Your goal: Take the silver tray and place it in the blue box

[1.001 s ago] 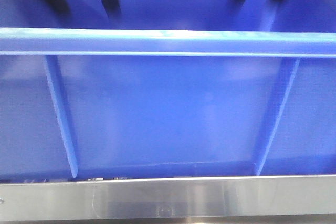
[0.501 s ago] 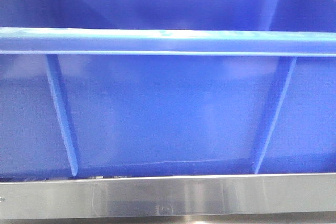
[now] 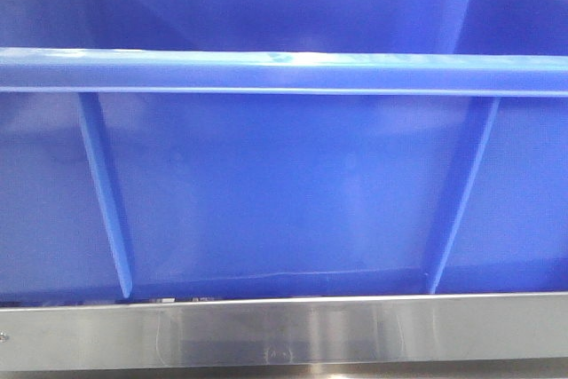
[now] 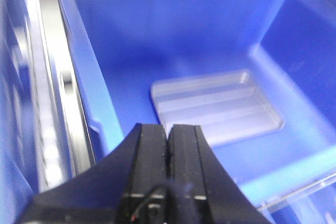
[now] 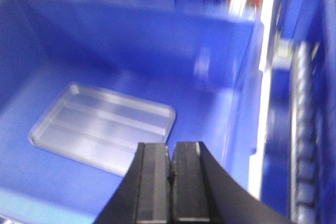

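The left gripper (image 4: 168, 132) and right gripper (image 5: 171, 153) both hang with fingers pressed together, holding nothing. The silver tray (image 4: 216, 107) lies flat on the blue box's (image 3: 284, 70) floor.

Note the blue box (image 3: 284, 184): saturated blue throughout, with a paler glossy streak along its thick rim and two lighter-blue vertical ribs on the side wall. You see the counter (image 3: 284, 335) edge below it as brushed silver-grey metal. Inside the box, the silver tray (image 4: 218, 106) reads pale silver, tinted blue by reflection, with two long lighter ridges across its floor. Left hand (image 4: 168, 145) and right hand (image 5: 170, 161): both matte black.
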Robot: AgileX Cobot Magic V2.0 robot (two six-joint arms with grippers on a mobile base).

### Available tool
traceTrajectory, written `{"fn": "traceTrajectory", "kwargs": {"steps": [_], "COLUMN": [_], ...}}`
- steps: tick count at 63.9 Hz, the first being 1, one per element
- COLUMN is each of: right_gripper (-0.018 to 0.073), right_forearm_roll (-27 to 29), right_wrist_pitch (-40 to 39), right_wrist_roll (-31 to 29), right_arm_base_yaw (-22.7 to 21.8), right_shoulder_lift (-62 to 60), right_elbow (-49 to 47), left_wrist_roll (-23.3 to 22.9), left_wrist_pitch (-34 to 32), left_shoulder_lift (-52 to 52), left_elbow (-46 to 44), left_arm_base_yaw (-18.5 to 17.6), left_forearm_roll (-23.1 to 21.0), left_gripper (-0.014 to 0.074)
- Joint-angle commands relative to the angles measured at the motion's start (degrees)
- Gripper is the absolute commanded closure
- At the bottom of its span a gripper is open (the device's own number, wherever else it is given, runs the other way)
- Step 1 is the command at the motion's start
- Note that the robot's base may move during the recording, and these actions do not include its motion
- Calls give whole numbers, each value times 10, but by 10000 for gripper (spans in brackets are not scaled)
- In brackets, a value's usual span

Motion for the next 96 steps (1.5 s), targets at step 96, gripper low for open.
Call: {"fn": "traceTrajectory", "kwargs": {"steps": [96], "right_gripper": [506], "right_forearm_roll": [-12], "right_wrist_pitch": [-71], "right_wrist_roll": [-22], "right_arm_base_yaw": [1], "right_shoulder_lift": [-169], "right_elbow": [92], "left_wrist_roll": [53], "left_wrist_pitch": [-379], "left_shoulder_lift": [-243], "left_elbow": [361], "left_arm_base_yaw": [295], "left_forearm_roll": [-88], "left_gripper": [701]}}
